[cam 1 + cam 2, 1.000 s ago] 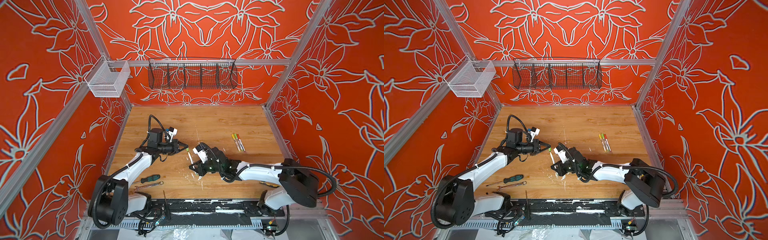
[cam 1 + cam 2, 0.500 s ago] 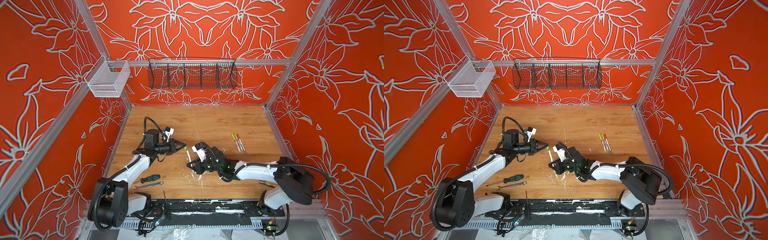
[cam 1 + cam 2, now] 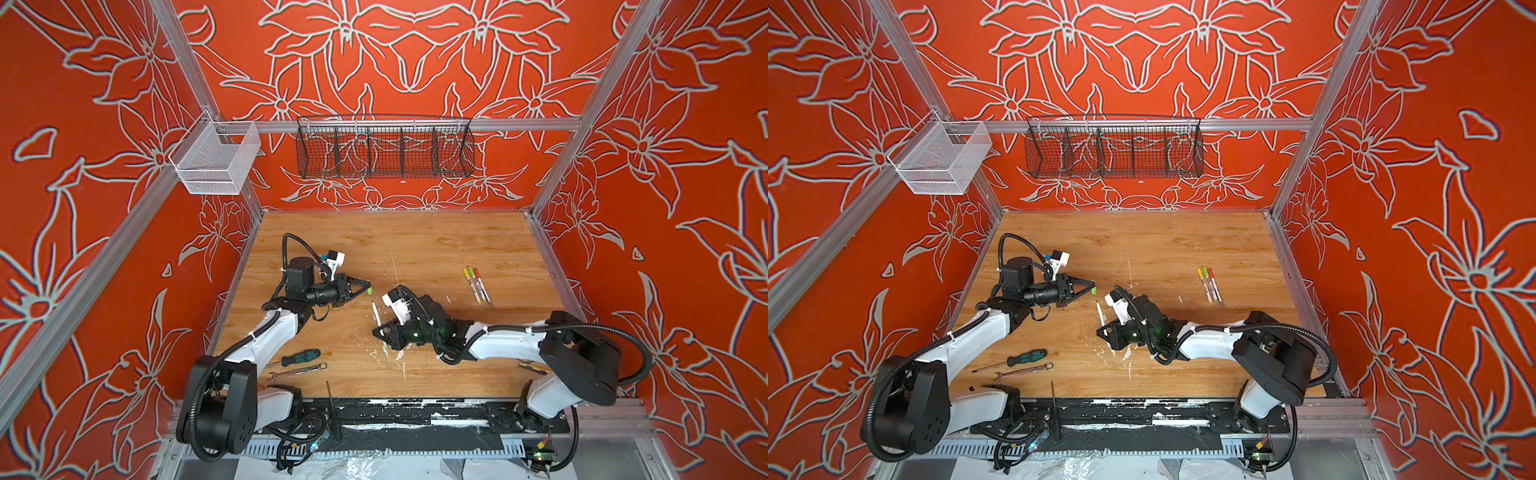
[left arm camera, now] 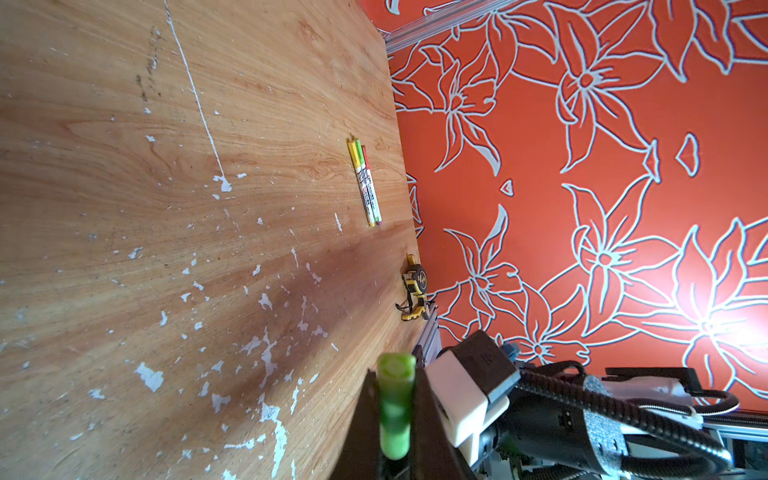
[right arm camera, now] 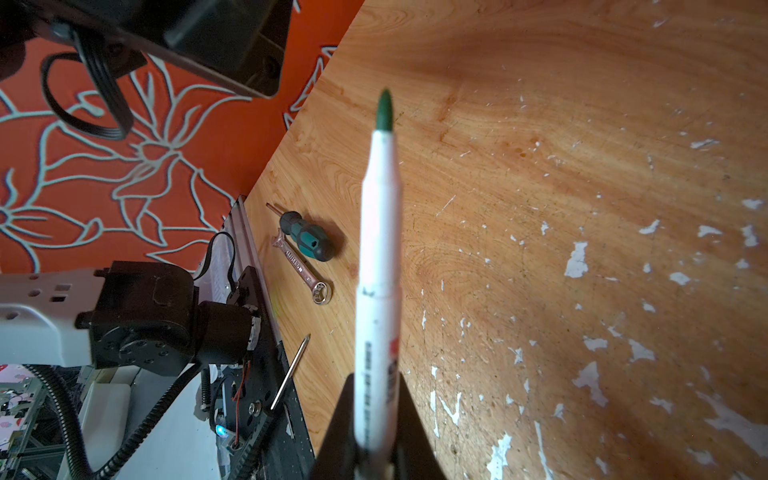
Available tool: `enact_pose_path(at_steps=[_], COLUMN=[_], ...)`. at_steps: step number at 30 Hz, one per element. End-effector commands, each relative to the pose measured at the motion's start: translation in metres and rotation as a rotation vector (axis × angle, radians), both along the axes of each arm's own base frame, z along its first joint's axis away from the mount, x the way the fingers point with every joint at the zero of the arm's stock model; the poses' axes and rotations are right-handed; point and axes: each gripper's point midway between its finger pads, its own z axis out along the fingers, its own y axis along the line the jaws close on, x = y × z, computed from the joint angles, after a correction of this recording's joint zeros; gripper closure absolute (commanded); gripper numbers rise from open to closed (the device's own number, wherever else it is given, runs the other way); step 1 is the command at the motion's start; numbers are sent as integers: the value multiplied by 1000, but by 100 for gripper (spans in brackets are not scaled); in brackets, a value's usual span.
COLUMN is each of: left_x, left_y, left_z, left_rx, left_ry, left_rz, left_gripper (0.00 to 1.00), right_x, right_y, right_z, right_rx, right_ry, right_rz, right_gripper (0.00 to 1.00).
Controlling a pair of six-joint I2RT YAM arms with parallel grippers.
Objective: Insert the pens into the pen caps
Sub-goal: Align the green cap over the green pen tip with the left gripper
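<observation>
My left gripper [image 3: 366,291] [image 4: 395,419] is shut on a short green pen cap [image 3: 369,290] [image 3: 1093,287] [image 4: 395,395], held above the table left of centre. The cap sticks out past the fingertips toward the right arm. My right gripper [image 3: 379,332] [image 5: 376,419] is shut on a white-barrelled pen [image 3: 375,313] [image 3: 1099,314] [image 5: 380,249] whose bare green tip points up and away. Cap and pen are apart, the cap a little left of and beyond the pen's tip. Three more pens [image 3: 477,285] [image 3: 1209,285] [image 4: 365,183] lie side by side at the right.
A green-handled screwdriver [image 3: 300,357] [image 5: 307,237] and a silver wrench [image 3: 297,371] [image 5: 301,270] lie near the front left edge. A yellow tape measure [image 4: 415,286] sits by the right front edge. A black wire basket [image 3: 384,147] and a white mesh basket [image 3: 216,160] hang on the walls.
Both grippers have shifted slightly to the left, the left one drawing back with the cap and the right one following with the pen. Both grips are unchanged.
</observation>
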Motion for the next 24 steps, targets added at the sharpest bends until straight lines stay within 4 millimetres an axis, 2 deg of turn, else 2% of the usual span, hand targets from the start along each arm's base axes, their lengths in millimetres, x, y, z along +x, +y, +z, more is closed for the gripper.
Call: enact_pose_path(at_steps=[1,16,24], left_x=[-3,-8,-8], left_y=[0,-2,-1], left_z=[2,8,3], left_rx=[-18,-34,-26], left_ry=[-19,-48,-43], left_rz=[-17,-37,-28], left_gripper=[100,100,100], right_x=[3,6,7], right_y=[7,11,10], right_z=[16,24,29], right_rx=[45,53,54], right_ry=[-17,-38,-51], right_rz=[-3,-2,-3], right_gripper=[100,100,100])
